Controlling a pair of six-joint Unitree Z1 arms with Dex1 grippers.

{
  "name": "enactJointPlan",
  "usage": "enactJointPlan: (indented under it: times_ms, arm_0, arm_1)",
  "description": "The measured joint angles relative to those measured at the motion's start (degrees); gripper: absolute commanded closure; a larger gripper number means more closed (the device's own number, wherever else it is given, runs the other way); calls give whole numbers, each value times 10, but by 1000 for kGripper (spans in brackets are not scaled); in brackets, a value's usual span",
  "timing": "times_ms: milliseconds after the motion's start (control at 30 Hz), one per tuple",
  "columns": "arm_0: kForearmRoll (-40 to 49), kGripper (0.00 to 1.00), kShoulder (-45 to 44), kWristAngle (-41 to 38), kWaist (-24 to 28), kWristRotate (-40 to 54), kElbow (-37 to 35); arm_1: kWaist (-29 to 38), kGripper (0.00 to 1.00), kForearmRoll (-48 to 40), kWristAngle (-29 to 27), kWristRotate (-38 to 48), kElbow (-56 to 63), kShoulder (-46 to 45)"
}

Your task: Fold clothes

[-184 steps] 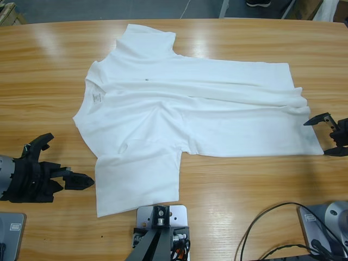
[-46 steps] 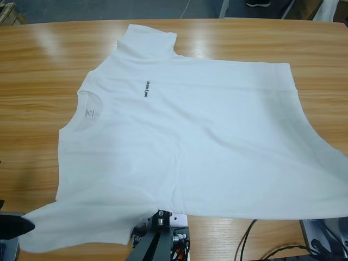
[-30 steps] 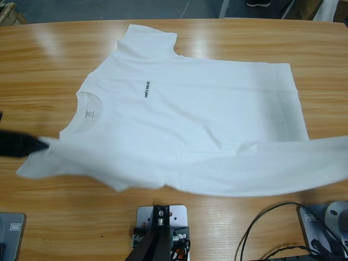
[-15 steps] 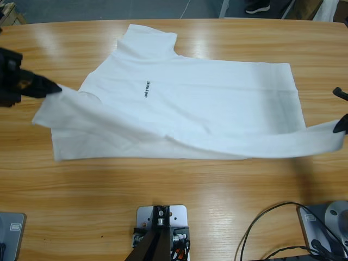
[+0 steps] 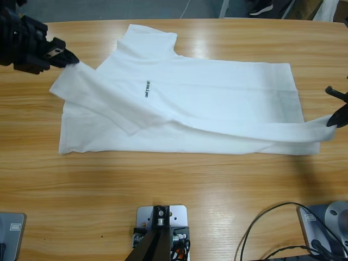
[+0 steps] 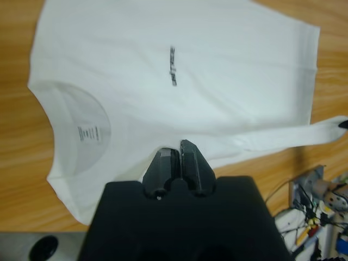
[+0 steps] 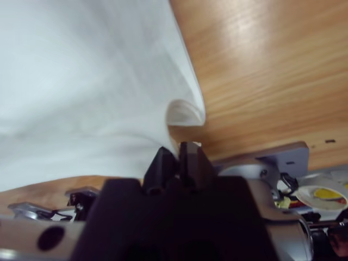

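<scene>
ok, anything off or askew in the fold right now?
Nothing damaged. The T-shirt is mid-fold: its near edge hangs lifted in a slanted band between the left gripper and right gripper, and the sleeve sticks out unfolded at the far side.

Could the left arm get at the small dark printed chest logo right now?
Probably not: the left gripper is shut on the plain white cotton T-shirt's edge, though the logo lies uncovered.
</scene>
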Motion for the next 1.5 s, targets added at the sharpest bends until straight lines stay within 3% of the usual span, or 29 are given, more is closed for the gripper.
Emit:
enactJointPlan:
  times_ms: [500,700,733,767,800,833,867,900,1133,1300,1400,1467,1500]
  arm_0:
    - [-21,1000,56,23,3,42,-18]
    - [-26,1000,71,41,3,51,-18]
    - [-29,1000,72,44,3,52,-18]
    - [-32,865,73,47,4,52,-18]
    - [-36,495,73,49,6,52,-18]
    - [-39,233,74,50,8,52,-18]
    - [-42,66,75,50,10,52,-18]
    - [-44,32,77,51,13,52,-18]
    - [-46,61,80,51,34,54,-18]
    - [-19,340,66,46,33,56,-12]
    - [-12,333,23,27,1,32,39]
    - [-13,326,-5,22,-21,-8,95]
    - [-16,324,-12,20,-27,-26,121]
  arm_1:
    - [0,1000,-207,7,-37,129,1]
    - [0,971,-245,5,-37,147,1]
    - [0,612,-249,3,-38,149,1]
    - [0,179,-254,2,-38,153,1]
    - [0,13,-258,1,-38,156,0]
    - [0,0,-260,1,-38,159,0]
    - [0,0,-260,1,-38,160,-1]
    - [0,0,-258,0,-38,160,-4]
    - [0,5,-217,-11,-19,160,-88]
    - [0,117,-162,-16,26,160,-190]
    - [0,180,-137,-16,49,163,-249]
    - [0,260,-130,-16,69,174,-267]
    - [0,357,-130,-17,83,180,-268]
